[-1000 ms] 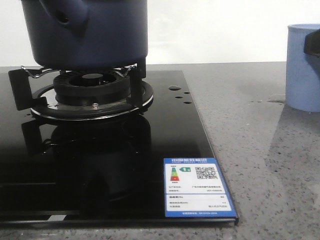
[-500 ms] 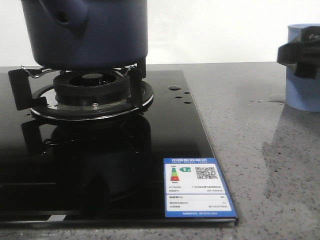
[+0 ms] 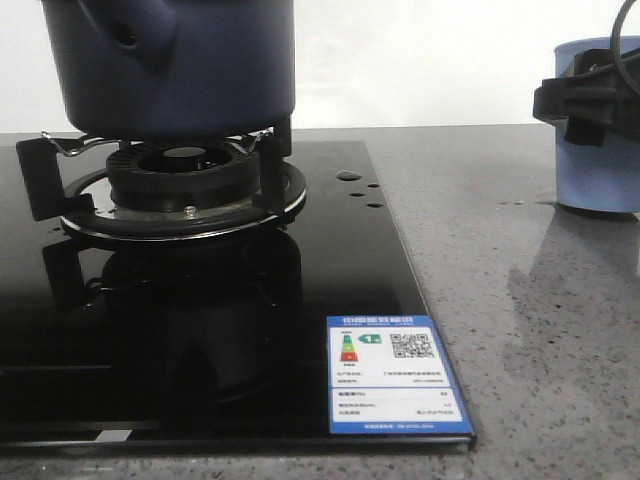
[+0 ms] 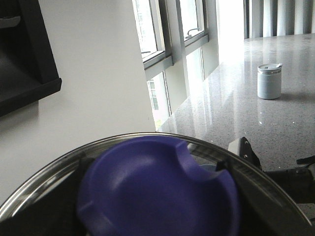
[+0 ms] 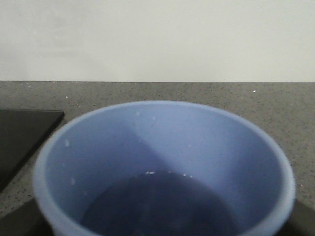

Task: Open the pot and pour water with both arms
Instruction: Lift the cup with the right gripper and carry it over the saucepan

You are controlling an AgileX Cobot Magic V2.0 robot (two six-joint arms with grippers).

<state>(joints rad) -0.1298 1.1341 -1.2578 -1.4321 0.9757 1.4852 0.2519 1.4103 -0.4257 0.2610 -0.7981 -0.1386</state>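
Observation:
The dark navy pot stands on the burner at the far left of the front view, its stubby holed handle facing me; its top is cut off. In the left wrist view a blue knob on a glass lid with a steel rim fills the space at my left gripper; the fingers are hidden behind it. My right gripper is closed around the light blue cup at the right edge. The right wrist view looks into the cup, with dark water at the bottom.
A black glass hob carries the burner grate and a blue energy label at its front right corner. Grey speckled counter lies between hob and cup. A small grey lidded cup stands far off on the counter.
My right gripper has come in from the right edge and closed around the light blue cup. The cup has shifted left and slightly up. The pot has not moved.

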